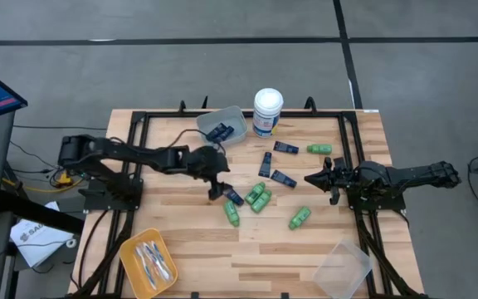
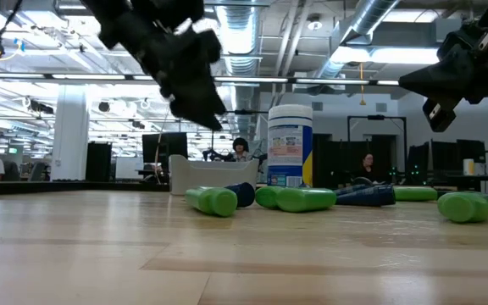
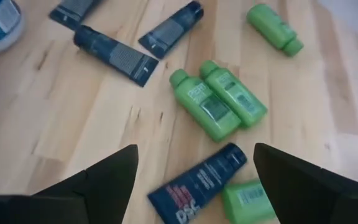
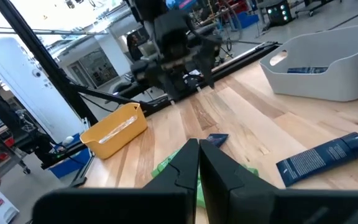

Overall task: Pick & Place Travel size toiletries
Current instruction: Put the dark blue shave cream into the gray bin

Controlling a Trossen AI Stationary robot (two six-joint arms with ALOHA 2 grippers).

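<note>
My left jaws [image 1: 216, 184] hang wide apart over the surface [image 1: 189, 241], empty, with a navy tube [image 3: 197, 183] lying flat right under them, its long axis slanting across the gap. Green bottles [image 1: 258, 198] sit just beyond it. My right jaws [image 1: 315, 179] are together, farther off, so left is nearer.

Bright overhead light, soft shadows; left wrist view slightly blurred

Open-plan robotics lab or industrial workspace: exposed ceiling ducts [image 2: 371, 25] and strip lights upper frame, monitors [image 2: 161, 146] and seated people [image 2: 241, 149] behind, wooden table [image 1: 197, 241] in black frame on grey concrete floor [image 1: 139, 75].
</note>
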